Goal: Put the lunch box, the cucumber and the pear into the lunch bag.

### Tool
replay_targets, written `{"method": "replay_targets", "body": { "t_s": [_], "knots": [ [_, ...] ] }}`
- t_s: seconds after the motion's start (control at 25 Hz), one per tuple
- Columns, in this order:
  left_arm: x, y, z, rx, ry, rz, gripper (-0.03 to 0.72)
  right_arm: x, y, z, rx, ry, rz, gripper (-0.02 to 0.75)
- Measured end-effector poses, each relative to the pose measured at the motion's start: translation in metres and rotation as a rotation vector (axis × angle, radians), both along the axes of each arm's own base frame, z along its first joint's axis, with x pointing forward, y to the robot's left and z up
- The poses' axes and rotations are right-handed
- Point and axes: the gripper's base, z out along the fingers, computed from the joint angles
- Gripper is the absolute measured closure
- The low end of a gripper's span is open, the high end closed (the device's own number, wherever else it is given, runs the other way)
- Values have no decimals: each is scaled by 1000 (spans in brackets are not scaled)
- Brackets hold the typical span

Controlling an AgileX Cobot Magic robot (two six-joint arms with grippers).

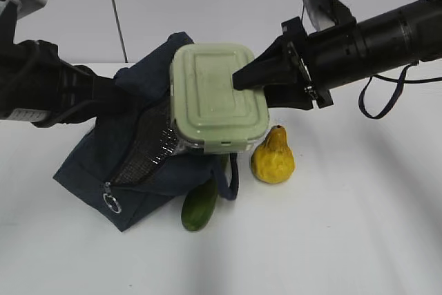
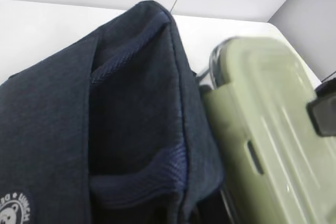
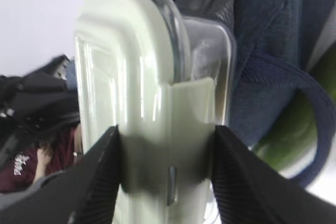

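- White table [image 1: 359,240]: bag [image 1: 97,164] lies open, foil lining visible.
- Right gripper [image 3: 165,169] clamped on box [image 1: 217,94], held at bag mouth.
- Left gripper: state cannot be told.
- Cucumber [image 1: 200,205], pear [image 1: 273,157] on table beside bag.

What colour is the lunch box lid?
Pale sage green; the lunch box lid shows best in the exterior view.

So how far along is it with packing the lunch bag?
Nothing looks fully packed yet. The right gripper is clamped on the lunch box at the open mouth of the lunch bag, whose foil lining shows. The cucumber and the pear lie outside on the table, both left to do.
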Motion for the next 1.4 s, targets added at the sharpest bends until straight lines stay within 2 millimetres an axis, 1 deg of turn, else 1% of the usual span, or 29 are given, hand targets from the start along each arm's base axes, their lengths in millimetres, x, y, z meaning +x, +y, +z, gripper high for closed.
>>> {"method": "replay_targets", "body": {
  "t_s": [0.28,0.52,0.84,1.08,1.24,1.4],
  "knots": [
    [0,0,0,-5,2,3,687,-5,-2,-11,-111,39,47,356],
    [0,0,0,-8,5,-1,687,-7,-3,-14,-154,47,68,356],
    [-1,-2,1,-48,26,7,687,-4,5,-18,-204,33,18,356],
    [-2,-4,3,-92,54,4,687,1,8,-14,-153,36,-54,356],
    [-2,-5,3,-99,56,7,687,0,16,-14,-151,31,-50,356],
    [-2,-6,4,-135,73,20,687,-2,31,-14,-164,12,-45,356]
  ]
}}
